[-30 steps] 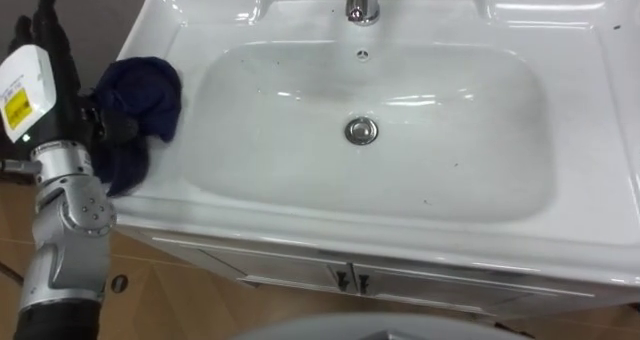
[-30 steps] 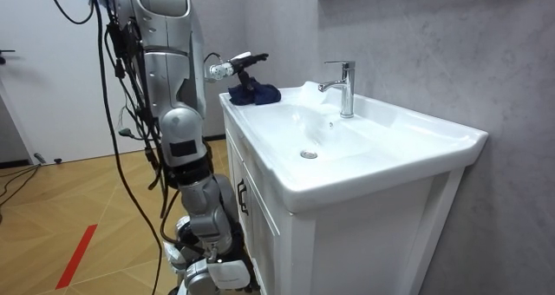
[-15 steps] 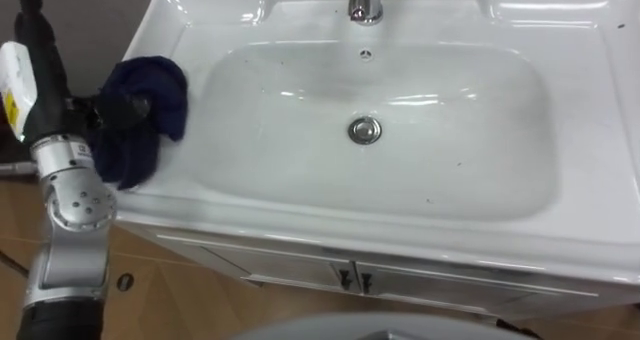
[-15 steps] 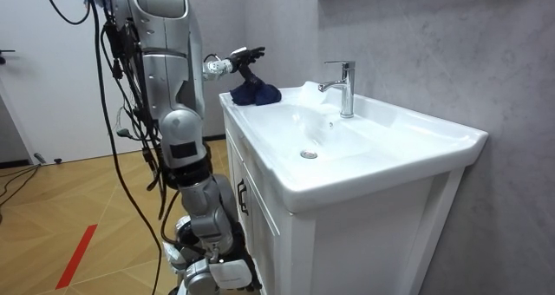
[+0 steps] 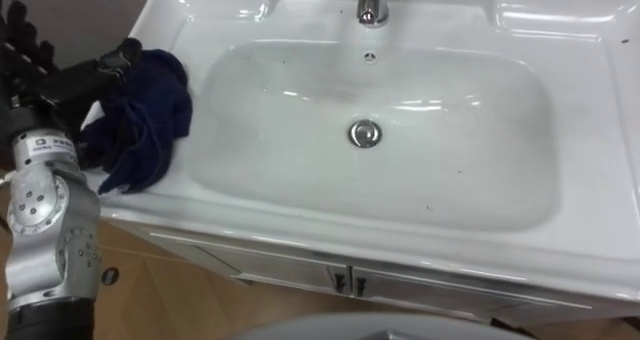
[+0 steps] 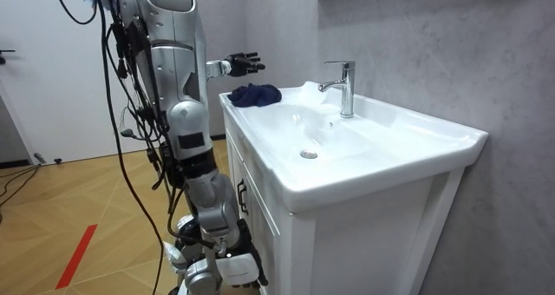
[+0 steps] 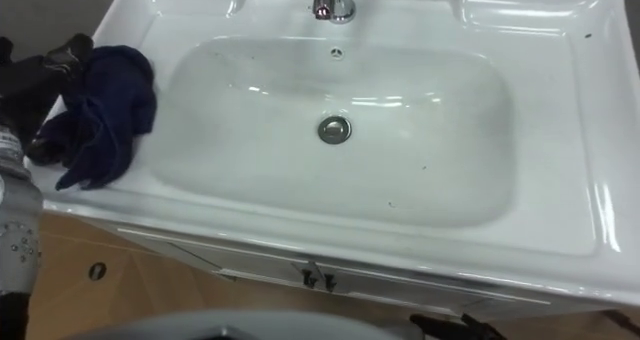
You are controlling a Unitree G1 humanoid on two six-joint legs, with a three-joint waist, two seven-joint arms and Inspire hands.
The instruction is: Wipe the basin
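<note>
A white basin (image 5: pixel 470 170) with a chrome drain (image 5: pixel 365 133) and a few dark specks in its bowl spreads out below me. A dark blue cloth (image 5: pixel 140 115) lies crumpled on the basin's left rim, also seen as the cloth (image 6: pixel 254 94) in the room view. My left hand (image 5: pixel 60 80) is open at the far left, fingers spread, its thumb tip close to the cloth's upper edge. In the room view the left hand (image 6: pixel 236 66) hovers above and beside the cloth, apart from it.
A chrome faucet (image 5: pixel 372 2) stands at the basin's back rim. Under the basin is a white cabinet (image 5: pixel 300 270) with two small door handles. A grey wall (image 6: pixel 416 35) runs behind the basin. I stand on the wooden floor (image 6: pixel 78 217) at the cabinet's left corner.
My left hand has lifted up and away from the cloth. The cloth now lies loose and flatter on the rim.
</note>
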